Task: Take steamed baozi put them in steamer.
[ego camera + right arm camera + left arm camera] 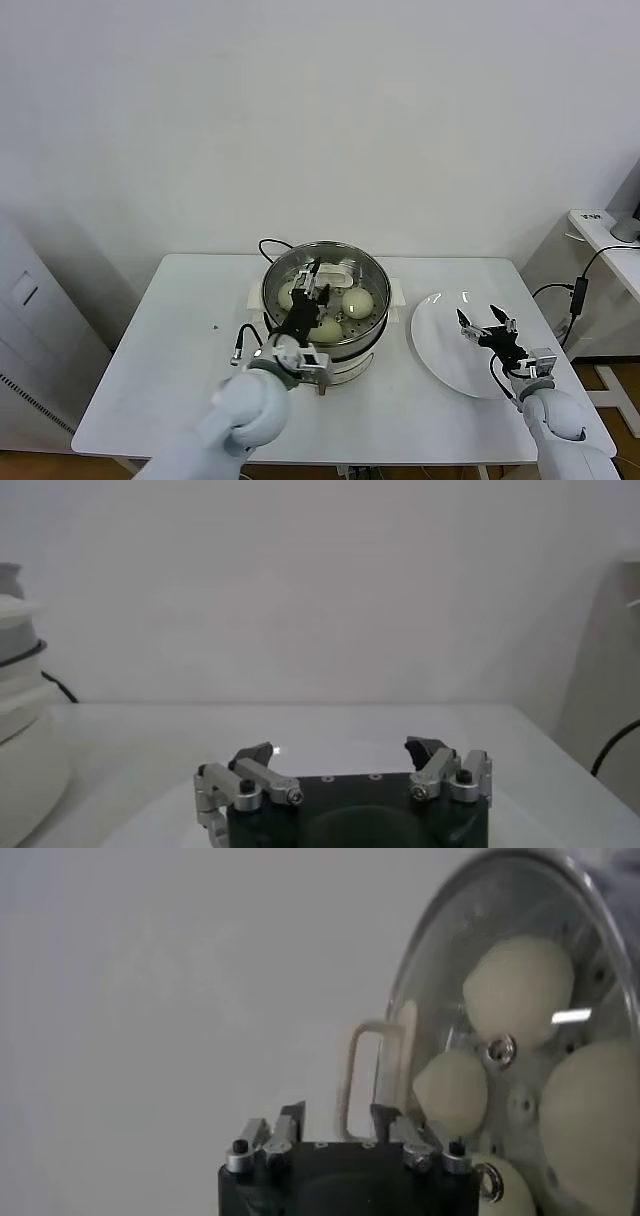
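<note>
Looks all but finished. Inside the steamer point(372, 268), at the middle of the table point(160, 380), can count the buns point(520, 978) as three, lying close together on the holed metal floor; all three clearly told apart from the head view. No bun anywhere outside the steamer. To the right of the steamer, just a bare white plate point(440, 350). Seems covered as well: over the steamer, a glass lid point(420, 968) with a cream loop handle point(362, 1073), apparently seated on the rim, though hard to say whether it sits squarely. Directly above the steamer, reaching in from its near side, the left gripper point(312, 285), fingers spread to either side of that handle without pinching it. Well to the right of the steamer, low over the plate, the right gripper point(478, 318), fingers wide apart and holding nothing. Behind the steamer, a black cord point(268, 245) looping onto the table. Little left, judging from this: lifting the left arm clear of the steamer and, perhaps, checking that the lid lies flat.
</note>
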Robot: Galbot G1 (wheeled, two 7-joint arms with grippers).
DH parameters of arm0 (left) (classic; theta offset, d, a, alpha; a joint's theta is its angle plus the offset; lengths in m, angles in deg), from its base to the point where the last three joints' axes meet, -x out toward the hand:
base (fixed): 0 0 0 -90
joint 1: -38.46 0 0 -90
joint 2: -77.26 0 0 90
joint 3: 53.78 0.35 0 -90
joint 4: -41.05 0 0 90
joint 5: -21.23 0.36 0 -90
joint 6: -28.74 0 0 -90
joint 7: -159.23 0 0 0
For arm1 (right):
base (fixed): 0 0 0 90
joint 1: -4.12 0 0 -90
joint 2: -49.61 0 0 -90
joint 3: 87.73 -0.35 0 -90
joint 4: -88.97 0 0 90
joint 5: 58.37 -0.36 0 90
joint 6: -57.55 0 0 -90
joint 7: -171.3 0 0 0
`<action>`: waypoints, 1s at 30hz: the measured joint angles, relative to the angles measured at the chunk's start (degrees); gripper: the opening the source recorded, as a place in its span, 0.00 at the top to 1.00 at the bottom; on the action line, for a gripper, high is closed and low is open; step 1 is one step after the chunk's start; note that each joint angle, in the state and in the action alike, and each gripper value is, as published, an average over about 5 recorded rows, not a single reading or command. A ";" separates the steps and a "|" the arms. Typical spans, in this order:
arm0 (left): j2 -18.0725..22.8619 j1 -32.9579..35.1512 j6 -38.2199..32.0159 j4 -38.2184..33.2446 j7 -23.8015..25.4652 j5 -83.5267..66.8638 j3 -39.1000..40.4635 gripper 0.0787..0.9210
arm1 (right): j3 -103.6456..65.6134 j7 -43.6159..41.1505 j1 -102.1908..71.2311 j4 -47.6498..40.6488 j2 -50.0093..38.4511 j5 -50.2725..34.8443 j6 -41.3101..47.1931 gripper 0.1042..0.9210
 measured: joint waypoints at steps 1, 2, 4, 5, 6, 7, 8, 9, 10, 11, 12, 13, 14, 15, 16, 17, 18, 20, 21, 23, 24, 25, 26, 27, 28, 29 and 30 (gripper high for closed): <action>-0.32 0.37 -1.15 -1.10 0.35 -3.48 -1.02 0.24 | 0.11 0.01 -0.02 0.19 -0.04 -0.19 0.16 0.12; -0.62 0.77 -2.19 -2.18 0.59 -7.07 -2.11 0.20 | 0.21 0.07 -0.07 0.40 -0.07 -0.38 0.35 0.12; -1.18 1.70 -3.92 -4.39 0.68 -14.72 -4.59 0.16 | 0.36 0.28 -0.17 0.87 -0.08 -0.72 0.78 0.12; -1.41 2.23 -4.57 -5.45 0.50 -18.57 -6.01 0.14 | 0.36 0.43 -0.24 1.13 -0.08 -0.85 0.98 0.12; -1.57 2.81 -5.10 -6.48 0.18 -22.42 -7.54 0.13 | 0.31 0.60 -0.33 1.42 -0.09 -0.97 1.17 0.12; -1.66 3.44 -5.55 -7.43 -0.27 -26.28 -9.18 0.12 | 0.25 0.79 -0.44 1.72 -0.11 -1.08 1.36 0.12; -1.68 4.10 -5.90 -8.28 -0.86 -30.13 -10.95 0.12 | 0.16 1.02 -0.59 2.03 -0.16 -1.21 1.55 0.12; -1.67 4.80 -6.16 -9.04 -1.57 -33.96 -12.82 0.12 | 0.05 1.24 -0.77 2.36 -0.23 -1.35 1.72 0.12; -1.62 5.49 -6.32 -9.70 -2.36 -37.62 -14.73 0.12 | -0.06 1.43 -0.96 2.69 -0.30 -1.49 1.87 0.12; -1.57 6.20 -6.42 -10.26 -3.23 -41.20 -16.74 0.12 | -0.19 1.62 -1.17 3.04 -0.37 -1.60 2.00 0.12; -1.54 6.91 -6.45 -10.72 -4.15 -44.59 -18.77 0.12 | -0.33 1.78 -1.41 3.42 -0.42 -1.68 2.10 0.12; -1.55 7.61 -6.41 -11.04 -5.03 -47.64 -20.74 0.12 | -0.50 1.92 -1.68 3.81 -0.45 -1.74 2.16 0.12; -1.64 8.34 -6.35 -11.22 -5.88 -50.44 -22.72 0.12 | -0.70 2.08 -2.00 4.23 -0.42 -1.80 2.21 0.12; -1.77 9.09 -6.28 -11.28 -6.67 -52.94 -24.65 0.12 | -0.91 2.25 -2.33 4.66 -0.37 -1.87 2.26 0.12; -1.94 9.86 -6.22 -11.18 -7.41 -55.09 -26.48 0.12 | -1.12 2.40 -2.68 5.08 -0.29 -1.98 2.30 0.12; -2.13 10.66 -6.19 -10.94 -8.08 -56.98 -28.25 0.12 | -1.36 2.54 -3.04 5.53 -0.20 -2.11 2.34 0.12; -2.32 11.48 -6.20 -10.59 -8.69 -58.62 -29.94 0.12 | -1.59 2.66 -3.40 5.98 -0.10 -2.25 2.40 0.12; -2.71 13.07 -6.37 -9.54 -9.80 -61.22 -33.01 0.12 | -2.03 2.84 -4.09 6.86 0.10 -2.51 2.59 0.12; -2.90 13.81 -6.53 -8.90 -10.26 -62.29 -34.38 0.12 | -2.24 2.91 -4.44 7.31 0.20 -2.61 2.68 0.12; -3.31 15.14 -6.90 -7.46 -11.08 -64.13 -36.83 0.12 | -2.64 3.07 -5.10 8.19 0.43 -2.77 2.84 0.12; -3.54 15.72 -7.07 -6.65 -11.42 -64.95 -37.85 0.12 | -2.84 3.14 -5.44 8.64 0.57 -2.83 2.91 0.12; -3.77 16.23 -7.23 -5.81 -11.72 -65.72 -38.75 0.12 | -3.05 3.18 -5.76 9.06 0.71 -2.85 2.98 0.12; -4.00 16.70 -7.36 -4.93 -11.98 -66.43 -39.52 0.12 | -3.27 3.20 -6.08 9.48 0.87 -2.85 3.06 0.12; -4.24 17.14 -7.50 -4.05 -12.20 -67.11 -40.16 0.12 | -3.51 3.19 -6.41 9.91 1.01 -2.83 3.15 0.12; -4.49 17.58 -7.64 -3.15 -12.38 -67.75 -40.71 0.12 | -3.74 3.17 -6.72 10.31 1.13 -2.79 3.25 0.12; -4.71 17.97 -7.75 -2.31 -12.52 -68.35 -41.16 0.12 | -3.94 3.15 -7.04 10.71 1.22 -2.73 3.36 0.12; -4.96 18.31 -7.84 -1.48 -12.63 -68.97 -41.57 0.12 | -4.10 3.16 -7.36 11.10 1.28 -2.66 3.50 0.12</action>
